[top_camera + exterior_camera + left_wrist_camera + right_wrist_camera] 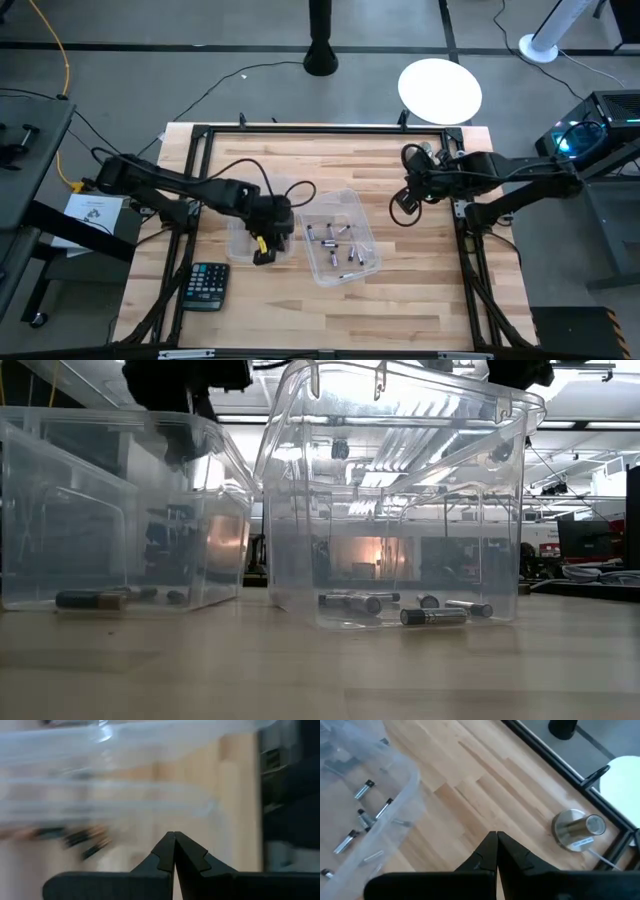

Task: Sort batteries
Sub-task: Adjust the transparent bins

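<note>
From above, two clear bins sit side by side on the pale plank worktop [400,300]: the right bin [352,268] has about ten batteries [334,240] scattered across its floor, while the left bin [238,248] is largely covered by the left hand [262,250], but I judge the sorting done or nearly so, with few if any cells left to move. The right hand [402,210] waits near the worktop's right edge, and a calculator [206,284] lies at the near left. At table height the bins read as thin, glossy, see-through plastic with rounded corners; the left one has a few dark cylinders on its floor, the right one several silvery-grey ones with darker bands. The left wrist view shows that hand's dark, matte, stepped fingers pressed tip to tip with nothing between them, above a bin's clear rim with a few dark cells lying beyond. The right wrist view shows the same for its own fingers, closed and empty, over bare wood grain; a shiny round metal knob [576,829] stands by the frame.
</note>
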### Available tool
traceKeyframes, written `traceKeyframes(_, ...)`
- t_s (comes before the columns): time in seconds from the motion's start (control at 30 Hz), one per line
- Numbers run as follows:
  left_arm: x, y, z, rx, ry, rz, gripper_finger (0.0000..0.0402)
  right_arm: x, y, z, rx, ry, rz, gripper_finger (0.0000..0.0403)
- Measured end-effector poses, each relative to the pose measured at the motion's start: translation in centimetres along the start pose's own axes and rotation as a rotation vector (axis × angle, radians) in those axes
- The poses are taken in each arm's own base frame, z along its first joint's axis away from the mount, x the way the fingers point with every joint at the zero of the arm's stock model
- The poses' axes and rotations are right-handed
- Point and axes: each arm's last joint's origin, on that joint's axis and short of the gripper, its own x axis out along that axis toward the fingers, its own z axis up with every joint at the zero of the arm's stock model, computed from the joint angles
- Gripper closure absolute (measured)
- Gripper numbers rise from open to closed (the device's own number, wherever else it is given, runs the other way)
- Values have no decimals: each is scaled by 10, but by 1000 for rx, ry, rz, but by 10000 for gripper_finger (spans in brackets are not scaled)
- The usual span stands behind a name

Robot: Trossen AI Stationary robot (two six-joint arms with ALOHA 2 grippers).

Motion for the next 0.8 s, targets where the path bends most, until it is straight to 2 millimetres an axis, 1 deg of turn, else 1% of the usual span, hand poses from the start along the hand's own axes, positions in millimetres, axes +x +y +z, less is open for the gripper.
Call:
traceKeyframes(0.1, -20, 2, -1, 42, 67, 144, 401, 1, -4, 2, -1, 0, -12, 403)
traceKeyframes(0.2, -50, 6, -4, 59, 99, 295, 401, 1, -8, 2, -5, 8, -18, 403)
traceKeyframes(0.27, -68, 11, -11, 32, 100, 377, 401, 1, -10, 3, -4, 11, -24, 403)
traceKeyframes(0.37, -91, 17, -26, -73, 68, 424, 401, 5, -12, -1, -13, 12, -25, 403)
traceKeyframes(0.47, -108, 17, -43, -180, 28, 432, 401, 14, -12, -14, 2, 21, 3, 403)
traceKeyframes(0.67, -139, -1, -72, -271, -121, 405, 401, 40, -7, -52, 12, -1, 158, 403)
traceKeyframes(0.73, -146, -3, -86, -335, -94, 414, 401, 48, -5, -63, 46, -3, 221, 403)
traceKeyframes(0.8, -150, -3, -101, -416, 1, 456, 401, 55, -2, -73, 91, -7, 289, 403)
